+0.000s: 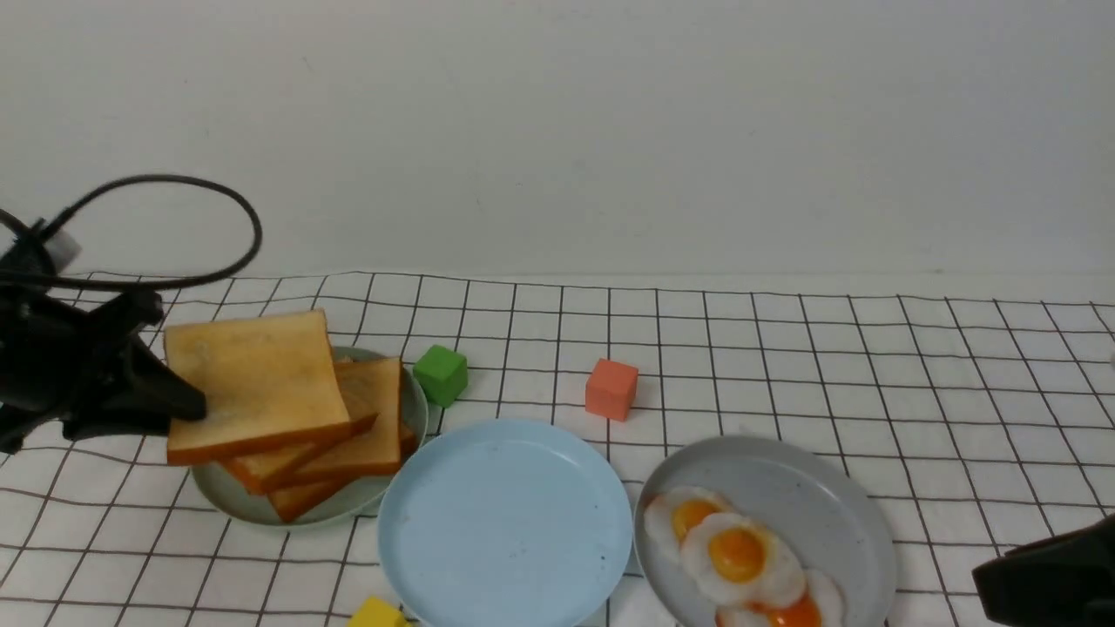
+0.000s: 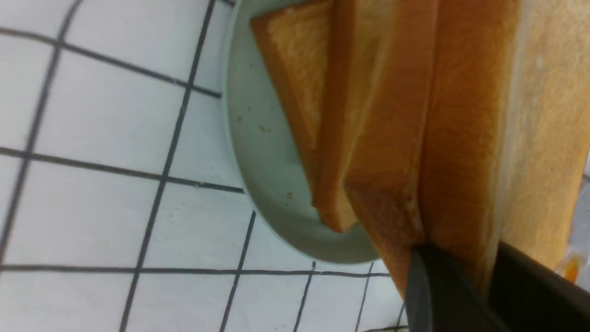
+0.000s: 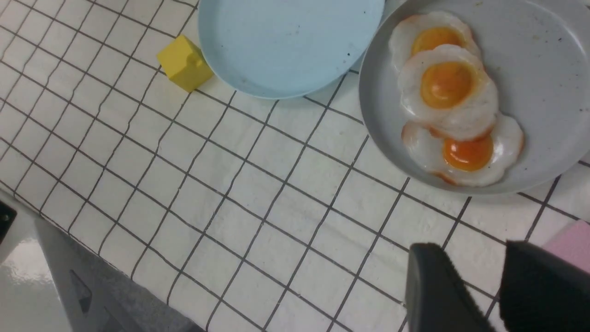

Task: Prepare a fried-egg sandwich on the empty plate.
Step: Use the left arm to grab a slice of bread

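- The left gripper (image 1: 179, 405) is clamped on one edge of a toast slice (image 1: 257, 383) and holds it tilted above the pile of toast (image 1: 370, 427) on the pale green plate (image 1: 357, 503); the left wrist view shows a dark finger pressed against each face of the slice
- The light blue plate (image 1: 505, 522) sits bare in the middle of the checked cloth (image 1: 871, 366), just beside the pale green plate on one side and the speckled grey plate (image 1: 784, 483) on the other
- Three fried eggs (image 1: 736, 553) overlap on the grey plate, none of them touched
- The right gripper (image 3: 479, 258) hangs at the robot's right, near the grey plate, with its jaws apart and nothing between them
- A green cube (image 1: 441, 374) and an orange cube (image 1: 611, 389) stand beyond the plates; a yellow cube (image 1: 376, 614) sits just beside the blue plate's near rim
- Judged from this, the step in hand is the first layer – carrying the bottom slice across to the blue plate, on which nothing has been laid yet
- The next move likely calls for letting the slice go back onto the pile and gripping it anew, then a short sideways carry to the robot's right, then levelling the slice and lowering it flat near the plate's centre before letting go – held by one edge only, it could droop or land askew over the rim
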